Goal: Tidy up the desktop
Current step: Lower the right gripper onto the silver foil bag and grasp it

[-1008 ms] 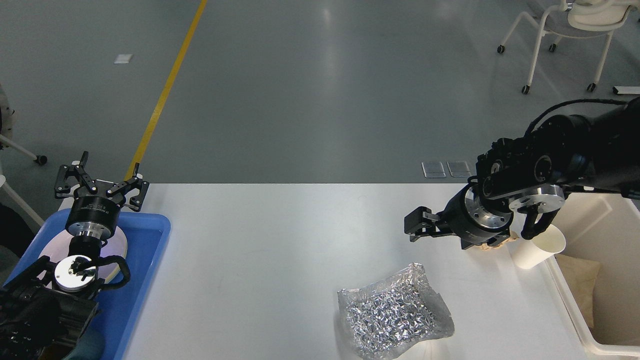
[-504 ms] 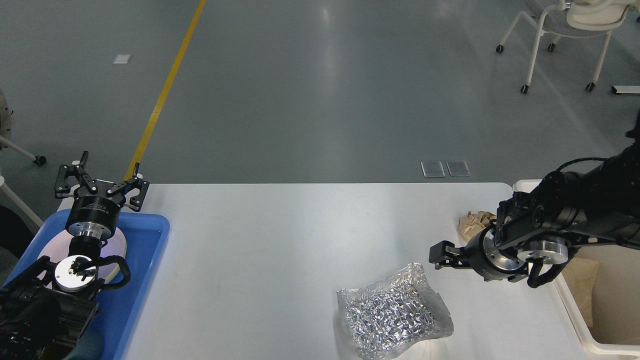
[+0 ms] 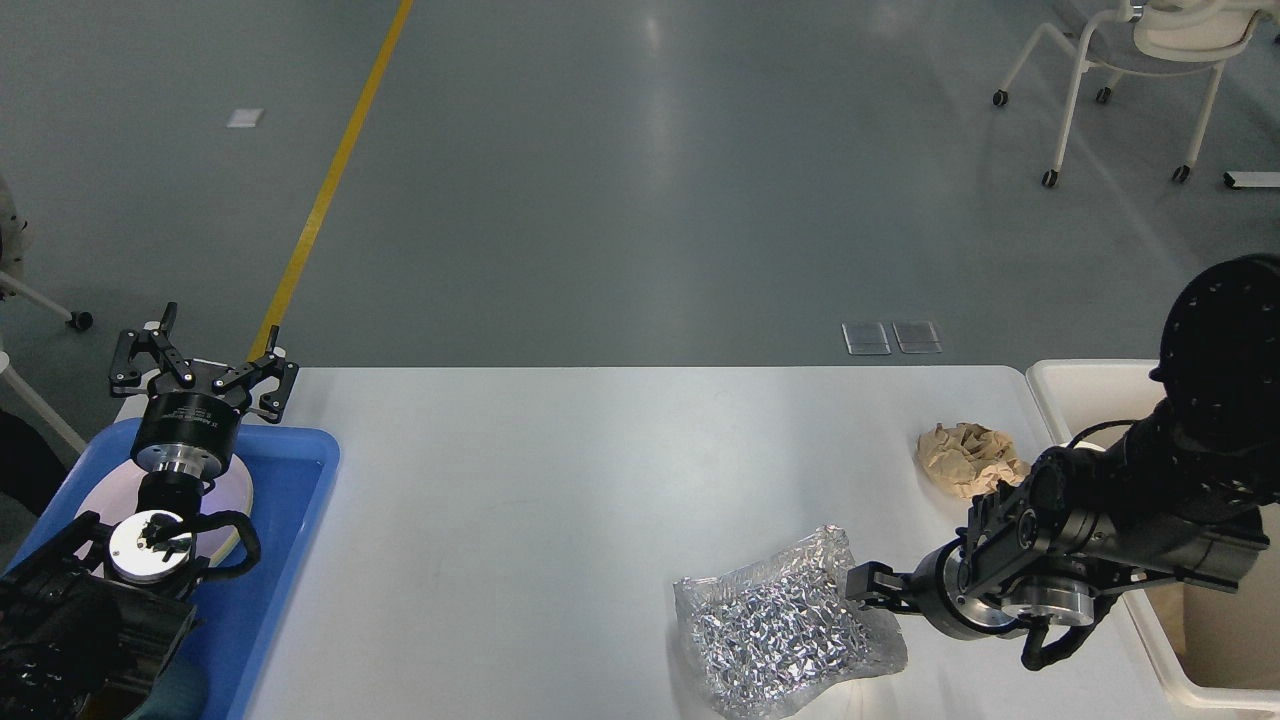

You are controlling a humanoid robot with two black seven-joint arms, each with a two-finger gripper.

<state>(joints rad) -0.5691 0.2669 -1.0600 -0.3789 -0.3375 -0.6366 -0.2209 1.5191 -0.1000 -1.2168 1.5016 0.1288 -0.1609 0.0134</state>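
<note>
Two arms, but only the right gripper (image 3: 868, 585) is close: the crinkled foil bag (image 3: 790, 633) lies on the desktop (image 3: 560, 480) just at its eight o'clock, long axis toward two o'clock, fingers apparently touching the bag's edge, grip state unclear.

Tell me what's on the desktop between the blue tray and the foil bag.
Nothing: in the head view, the desktop between the blue tray and the foil bag is bare white surface. The crumpled brown paper lies farther right, beyond the bag.
</note>
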